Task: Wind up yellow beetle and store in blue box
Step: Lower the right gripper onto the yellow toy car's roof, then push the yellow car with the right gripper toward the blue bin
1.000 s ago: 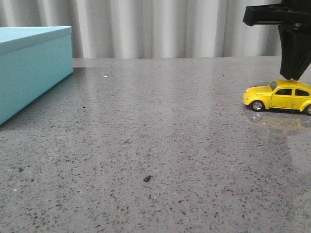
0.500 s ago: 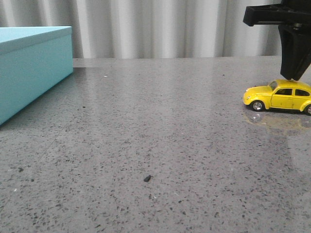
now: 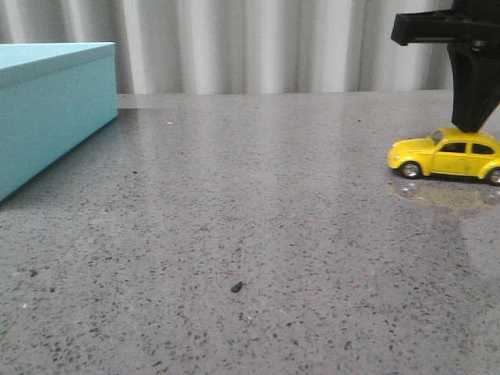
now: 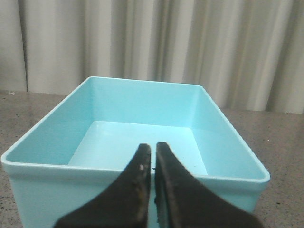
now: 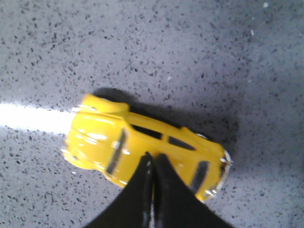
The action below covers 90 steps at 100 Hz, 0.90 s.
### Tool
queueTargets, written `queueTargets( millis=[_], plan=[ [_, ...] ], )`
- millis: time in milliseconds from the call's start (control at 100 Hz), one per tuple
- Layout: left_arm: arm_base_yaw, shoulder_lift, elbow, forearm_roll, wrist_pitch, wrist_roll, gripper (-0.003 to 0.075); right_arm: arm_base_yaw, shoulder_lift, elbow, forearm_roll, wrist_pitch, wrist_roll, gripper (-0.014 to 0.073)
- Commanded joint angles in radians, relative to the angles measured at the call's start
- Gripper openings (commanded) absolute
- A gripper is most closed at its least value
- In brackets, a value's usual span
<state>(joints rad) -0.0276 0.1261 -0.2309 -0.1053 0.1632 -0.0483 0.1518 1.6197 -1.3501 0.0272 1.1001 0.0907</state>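
Note:
The yellow beetle (image 3: 445,157) stands on its wheels on the grey table at the far right, nose to the left. My right gripper (image 3: 469,125) is shut with nothing between its fingers, and its tips press down on the car's roof; the right wrist view shows the tips (image 5: 153,159) on the roof of the beetle (image 5: 99,142). The blue box (image 3: 47,109) stands at the far left. In the left wrist view it is open and empty (image 4: 142,137), and my left gripper (image 4: 153,148) is shut and empty just above its near rim.
A grey speckled table (image 3: 250,219) runs between the box and the car. A small dark speck (image 3: 236,287) lies near the front middle. A pale curtain (image 3: 258,39) hangs behind the table.
The beetle has slid slightly to the left under my right gripper's tips. The left arm and the box have not moved.

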Motion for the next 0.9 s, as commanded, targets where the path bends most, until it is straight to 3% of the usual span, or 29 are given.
queueTargets(
  millis=[0, 710, 890],
  plan=[
    [0.003, 0.021, -0.035, -0.01, -0.079, -0.009, -0.0021, -0.006, -0.018, -0.031, -0.007, -0.008, -0.004, -0.0061],
    [0.003, 0.021, -0.035, -0.01, -0.079, -0.009, -0.0021, -0.006, 0.015, 0.025, -0.027, 0.007, 0.003, -0.0061],
    [0.003, 0.021, -0.035, -0.01, -0.079, -0.009, -0.0021, -0.008, 0.015, 0.032, -0.094, 0.017, 0.039, -0.0061]
  ],
)
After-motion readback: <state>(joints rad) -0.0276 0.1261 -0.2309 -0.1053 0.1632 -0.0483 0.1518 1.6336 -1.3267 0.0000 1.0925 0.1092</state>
